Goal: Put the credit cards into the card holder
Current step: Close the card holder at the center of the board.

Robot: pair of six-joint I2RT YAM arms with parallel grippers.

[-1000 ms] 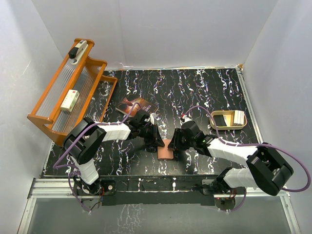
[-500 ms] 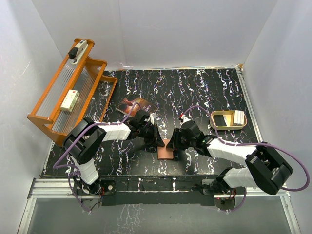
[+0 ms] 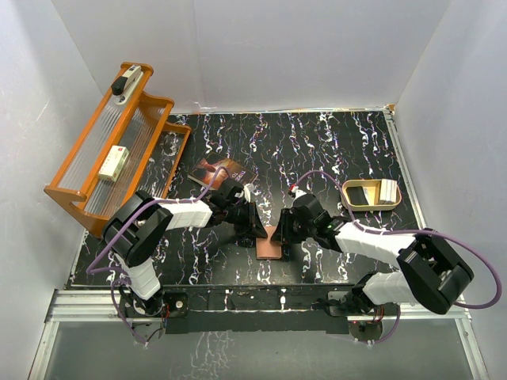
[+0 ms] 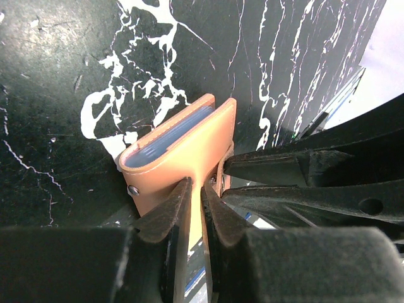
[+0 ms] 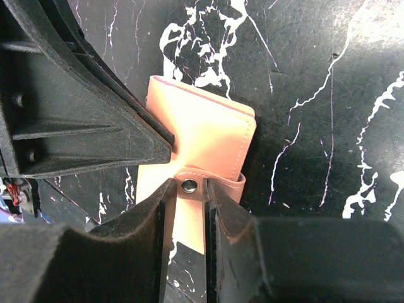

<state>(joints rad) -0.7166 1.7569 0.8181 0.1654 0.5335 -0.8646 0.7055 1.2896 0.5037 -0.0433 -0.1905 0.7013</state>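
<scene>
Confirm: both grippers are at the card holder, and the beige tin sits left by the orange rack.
No: the top external view shows the tin on the right, far from the orange rack. The left gripper and right gripper are at the card holder.

Bright, even overhead light — soft shadows, near wrist-view foreground blurred.
</scene>
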